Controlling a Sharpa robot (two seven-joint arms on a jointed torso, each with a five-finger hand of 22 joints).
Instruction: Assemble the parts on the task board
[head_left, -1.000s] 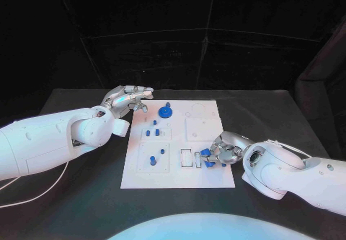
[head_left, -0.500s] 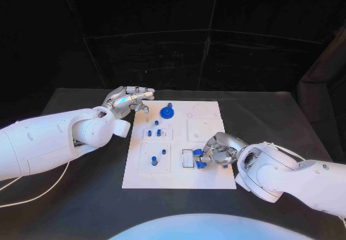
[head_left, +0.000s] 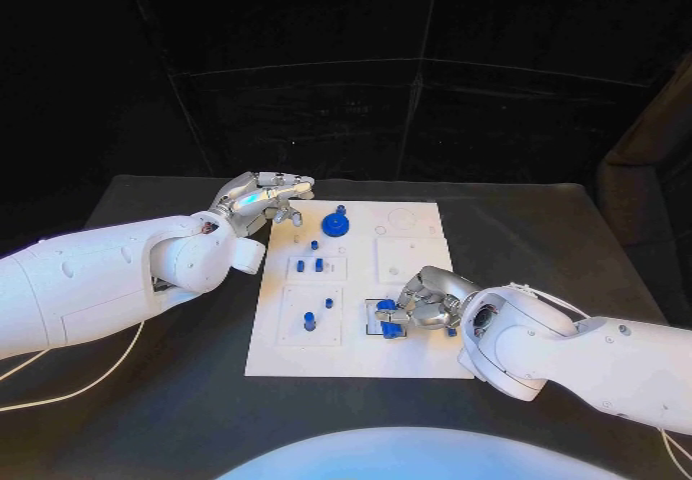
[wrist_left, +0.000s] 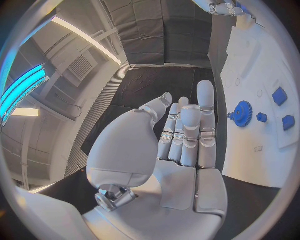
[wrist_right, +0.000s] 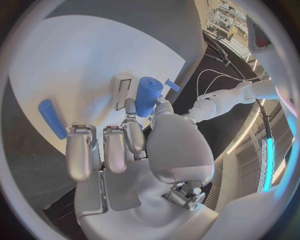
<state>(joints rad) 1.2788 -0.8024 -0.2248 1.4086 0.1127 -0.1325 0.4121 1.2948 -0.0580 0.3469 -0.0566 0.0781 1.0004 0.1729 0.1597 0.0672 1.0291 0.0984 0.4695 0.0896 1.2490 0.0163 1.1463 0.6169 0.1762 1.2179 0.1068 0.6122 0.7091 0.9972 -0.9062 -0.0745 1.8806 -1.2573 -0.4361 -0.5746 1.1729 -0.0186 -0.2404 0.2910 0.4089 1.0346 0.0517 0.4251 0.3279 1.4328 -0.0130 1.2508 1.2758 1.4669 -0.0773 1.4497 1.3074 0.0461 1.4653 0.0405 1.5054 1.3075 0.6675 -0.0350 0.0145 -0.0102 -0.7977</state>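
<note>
Now pinched: a blue peg (wrist_right: 147, 95), short, round and smooth, held between thumb and a finger of the right robot hand (head_left: 420, 305) over the lower right part of the board (head_left: 411, 360). Poised right by a small rectangular slot (wrist_right: 122, 92) there, probably so as to be laid in on its side; whether already touching the board, cannot tell. Held around its middle, with both ends sticking out. Remaining fingers curled alongside, clear of the slot.

Just beside that robot hand on the board, a second loose blue piece (wrist_right: 51, 118), longer and slimmer, lying flat, likely waiting its turn.

Farther up the board, other parts already standing: a blue gear (head_left: 335, 223) near the top edge, a pair of small blue blocks (head_left: 309, 266) in a square recess, a small stud (head_left: 313, 244) between gear and blocks, and a short peg (head_left: 307, 321) upright in the lower left recess. All the same saturated blue against the white plate, easy to pick out.

Off the board's upper left corner, the left robot hand (head_left: 261, 199) open, fingers extended and close together, holding nothing, hovering over the tabletop (head_left: 173, 200); seemingly parked clear so the right arm can work unhindered, yet near the gear should it be wanted.
</note>
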